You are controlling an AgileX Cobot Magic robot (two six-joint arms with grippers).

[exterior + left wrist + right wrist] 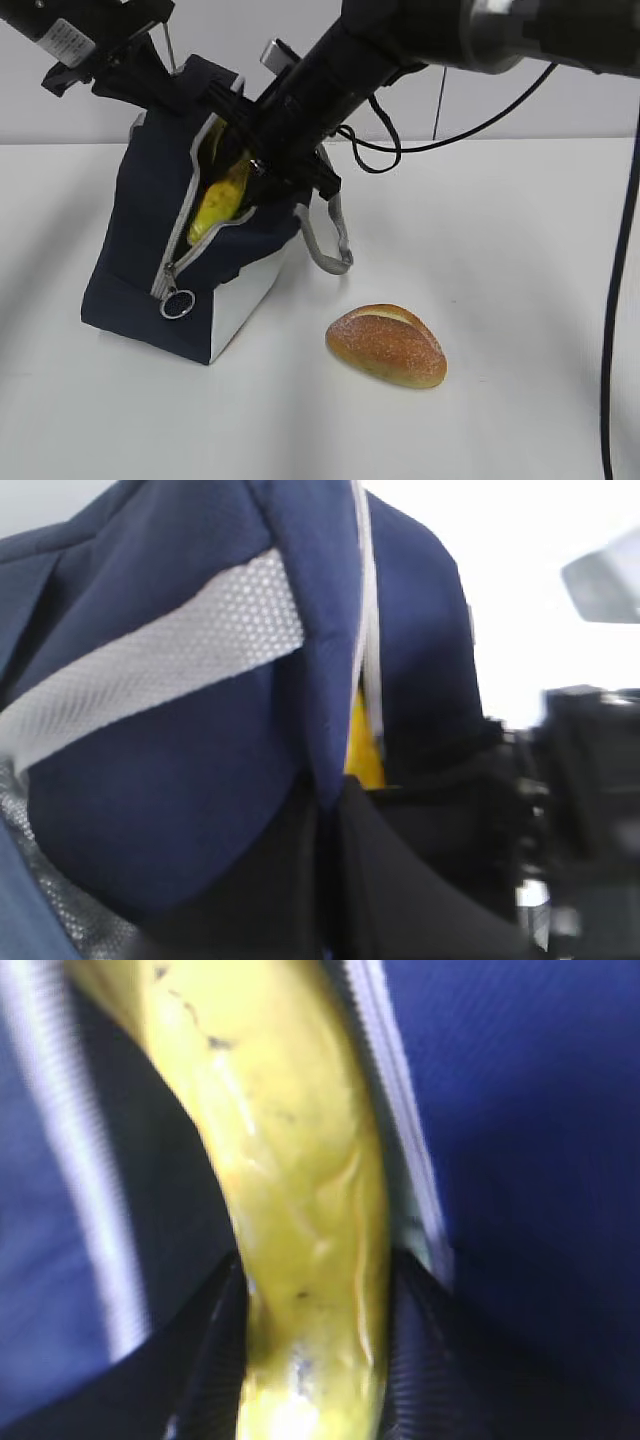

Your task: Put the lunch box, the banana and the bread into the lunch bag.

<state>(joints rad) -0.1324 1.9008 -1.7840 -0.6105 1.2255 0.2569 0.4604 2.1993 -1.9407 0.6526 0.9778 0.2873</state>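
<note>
Right gripper [310, 1360] clamps the banana [290, 1190] between dark fingers [215, 1350], lower end of the fruit inside the unzipped slit of the lunch bag [150, 240]. Left gripper [150, 65] pinched closed on the bag's top edge. Bag stands on the bench toward its back left. Bread [386, 345] lies on the bench just to the front right of the bag. Lunch box not seen.

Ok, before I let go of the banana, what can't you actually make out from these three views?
- Lunch box: unseen in any view; whether it is inside the boxy navy-blue fabric lunch bag cannot be told.
- Lower end of the curved yellow banana: hidden by the bag's opening, exterior view.
- Right gripper: fingers blurred, cropped by the frame's bottom edge.
- Left gripper: left wrist view shows only blurred dark shapes against fabric.
</note>
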